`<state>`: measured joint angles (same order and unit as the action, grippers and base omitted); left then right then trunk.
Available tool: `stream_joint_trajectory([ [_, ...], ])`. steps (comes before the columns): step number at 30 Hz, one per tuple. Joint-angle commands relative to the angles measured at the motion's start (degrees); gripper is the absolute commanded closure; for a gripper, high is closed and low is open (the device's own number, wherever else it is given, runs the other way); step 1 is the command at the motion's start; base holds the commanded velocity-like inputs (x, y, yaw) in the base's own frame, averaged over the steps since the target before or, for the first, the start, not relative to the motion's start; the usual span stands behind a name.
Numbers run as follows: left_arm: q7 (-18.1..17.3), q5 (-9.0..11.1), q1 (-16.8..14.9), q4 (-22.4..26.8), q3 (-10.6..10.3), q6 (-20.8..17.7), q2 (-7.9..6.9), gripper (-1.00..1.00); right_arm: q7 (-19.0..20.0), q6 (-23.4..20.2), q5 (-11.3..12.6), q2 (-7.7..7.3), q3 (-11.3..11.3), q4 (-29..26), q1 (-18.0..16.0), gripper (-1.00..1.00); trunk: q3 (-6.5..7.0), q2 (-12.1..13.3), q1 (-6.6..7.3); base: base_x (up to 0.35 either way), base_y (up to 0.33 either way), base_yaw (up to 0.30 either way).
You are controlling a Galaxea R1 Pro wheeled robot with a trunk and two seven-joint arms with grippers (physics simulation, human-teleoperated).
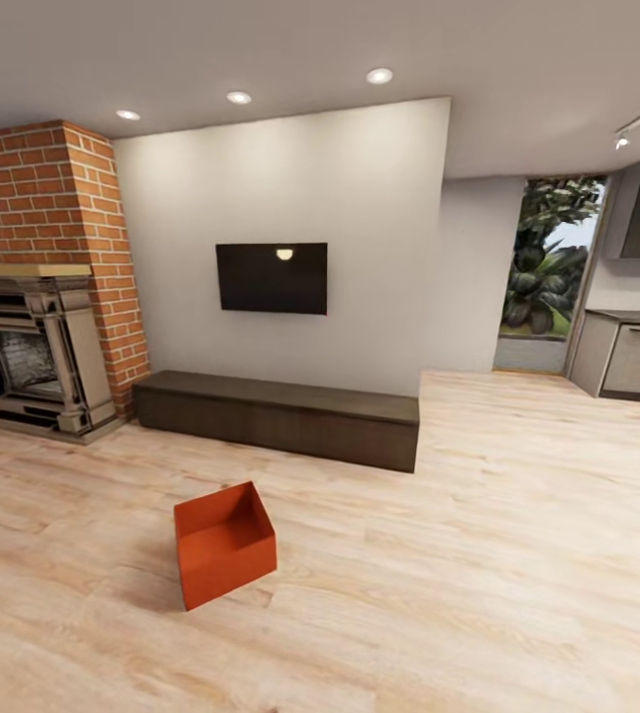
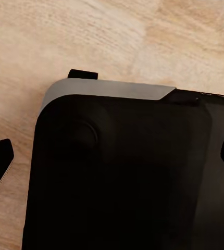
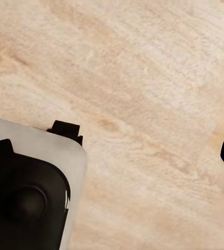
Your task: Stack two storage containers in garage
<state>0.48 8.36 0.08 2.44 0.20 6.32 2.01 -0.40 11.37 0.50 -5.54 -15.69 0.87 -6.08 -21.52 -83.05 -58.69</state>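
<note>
Both tools hang over the wood-plank floor (image 3: 143, 78), our left tool (image 2: 112, 161) and right tool (image 3: 117, 151) each spread wide, gripping nothing. We count one storage container (image 1: 224, 543) on the living room floor, well apart from the one long dark bench (image 1: 275, 416) below the one TV (image 1: 270, 278).

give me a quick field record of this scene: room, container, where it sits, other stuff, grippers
room: living room, wood-plank floor
container: one red-orange storage container, open top, upright
position: on the floor, apart from and in front of the dark bench
wall: black TV above the bench
far left: brick fireplace
left gripper: open, empty
right gripper: open, empty
</note>
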Motion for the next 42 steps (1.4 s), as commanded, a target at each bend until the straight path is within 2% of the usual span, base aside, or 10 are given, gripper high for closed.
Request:
stream_joint_trajectory([
  [1, 0.05, 0.40, 0.01, 0.04, -0.02, 0.10, 0.01, -1.00, -0.04, 0.23, 0.08, -0.02, -0.25, 0.09, -0.06, -1.00, -0.05, -0.03, -0.04, 0.325, 0.000, 0.000],
  [19, 0.05, 0.43, 0.01, 0.09, -0.02, 0.13, 0.01, -1.00, -0.04, 0.27, 0.15, -0.20, -0.14, -0.14, -0.07, -1.00, -0.09, -0.03, -0.04, 0.325, 0.000, 0.008],
  [29, 0.05, 0.60, 0.01, 0.04, 0.06, 1.77, -0.07, -1.00, -0.02, 0.24, 0.06, -0.26, -0.22, -0.96, -0.05, -1.00, -0.56, -0.03, -0.04, 0.325, 0.000, 0.209],
  [42, 0.05, 0.72, 0.01, 0.05, 0.06, 1.96, -0.07, -1.00, -0.03, 0.24, 0.03, -0.26, -0.31, -0.96, -0.06, -1.00, -1.22, -0.03, -0.04, 0.284, 0.000, 0.222],
])
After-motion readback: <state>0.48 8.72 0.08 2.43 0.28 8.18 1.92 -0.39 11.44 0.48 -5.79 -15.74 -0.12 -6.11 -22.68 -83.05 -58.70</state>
